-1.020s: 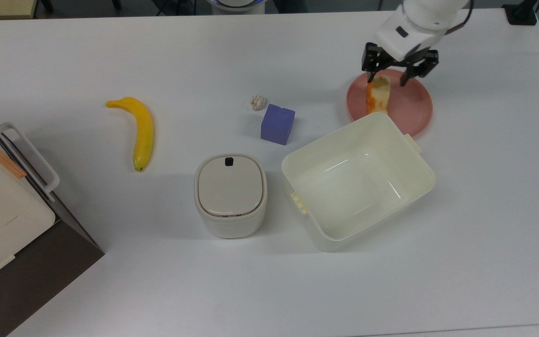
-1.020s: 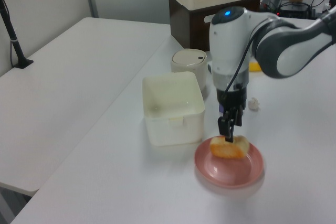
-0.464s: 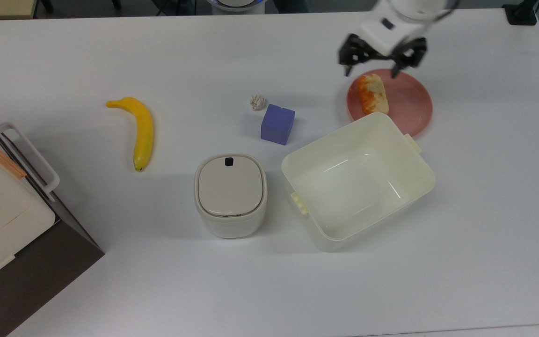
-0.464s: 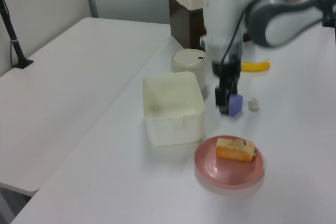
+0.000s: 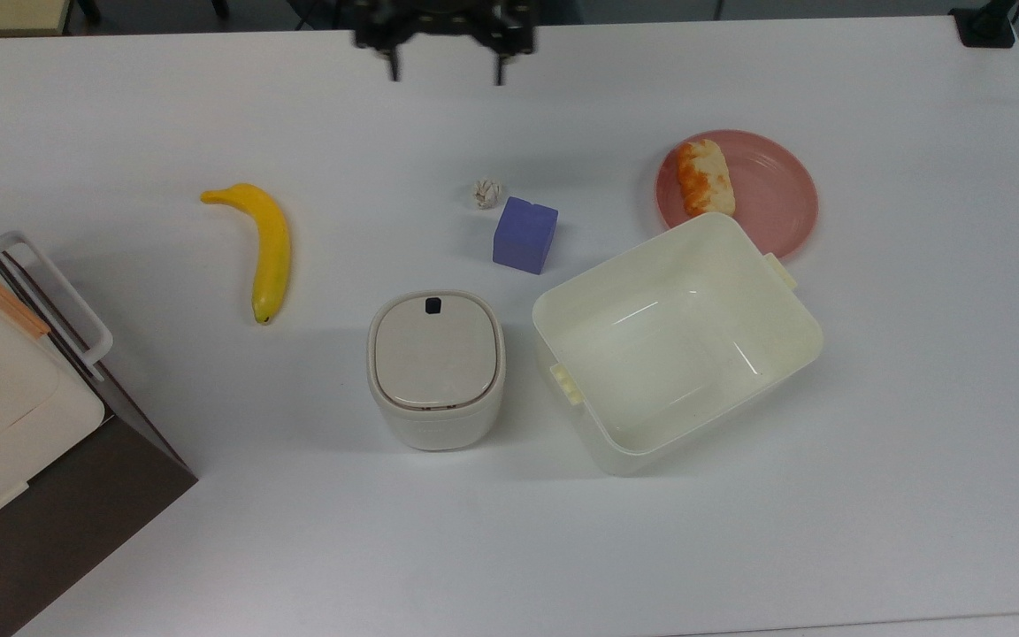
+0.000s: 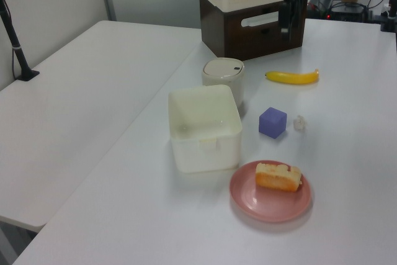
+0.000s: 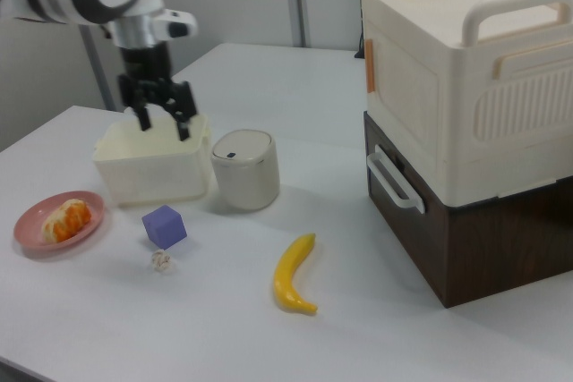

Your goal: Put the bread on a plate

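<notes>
On plate: bread (unlabelled).

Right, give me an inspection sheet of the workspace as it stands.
Surface: white table, dry, no spills seen.
Job's things: bread lies on the pink plate, toward the top view's left side of it.
Clutter: banana, purple cube, small crumpled ball, lidded round container, cream tub, cream box on a brown cabinet.
Claw: claw open, holding nothing, at the table's far edge in the top view.
Cables: nothing seen on the table.
Surroundings: second white table alongside.
</notes>
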You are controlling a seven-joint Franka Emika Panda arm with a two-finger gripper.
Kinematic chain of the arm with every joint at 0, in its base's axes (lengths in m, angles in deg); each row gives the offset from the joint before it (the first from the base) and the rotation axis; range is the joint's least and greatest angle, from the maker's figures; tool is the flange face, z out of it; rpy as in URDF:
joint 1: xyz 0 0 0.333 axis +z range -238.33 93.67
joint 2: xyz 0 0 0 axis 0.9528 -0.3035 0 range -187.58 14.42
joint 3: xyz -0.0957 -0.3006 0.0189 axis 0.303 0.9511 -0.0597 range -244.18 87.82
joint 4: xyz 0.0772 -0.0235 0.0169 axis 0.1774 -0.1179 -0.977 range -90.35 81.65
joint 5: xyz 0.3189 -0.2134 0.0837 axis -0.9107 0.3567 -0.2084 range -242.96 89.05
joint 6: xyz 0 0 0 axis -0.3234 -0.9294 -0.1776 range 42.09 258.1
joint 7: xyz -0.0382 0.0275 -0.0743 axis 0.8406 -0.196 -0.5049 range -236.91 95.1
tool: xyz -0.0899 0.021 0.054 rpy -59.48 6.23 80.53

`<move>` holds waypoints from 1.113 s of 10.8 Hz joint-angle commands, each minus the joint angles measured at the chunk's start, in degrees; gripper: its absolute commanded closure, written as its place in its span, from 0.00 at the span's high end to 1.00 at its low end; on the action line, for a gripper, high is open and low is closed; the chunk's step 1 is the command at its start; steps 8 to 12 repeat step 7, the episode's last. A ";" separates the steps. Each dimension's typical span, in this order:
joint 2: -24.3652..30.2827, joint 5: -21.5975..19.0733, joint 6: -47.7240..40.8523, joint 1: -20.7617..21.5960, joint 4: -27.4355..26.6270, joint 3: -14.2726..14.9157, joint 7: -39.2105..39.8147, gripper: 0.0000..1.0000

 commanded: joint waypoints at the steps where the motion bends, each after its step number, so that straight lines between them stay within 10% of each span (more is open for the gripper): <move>1: -0.21 -1.45 1.08 -6.67 -1.59 -1.07 4.64 1.00; 12: -0.92 -1.45 3.72 -8.18 -1.06 -0.90 3.69 1.00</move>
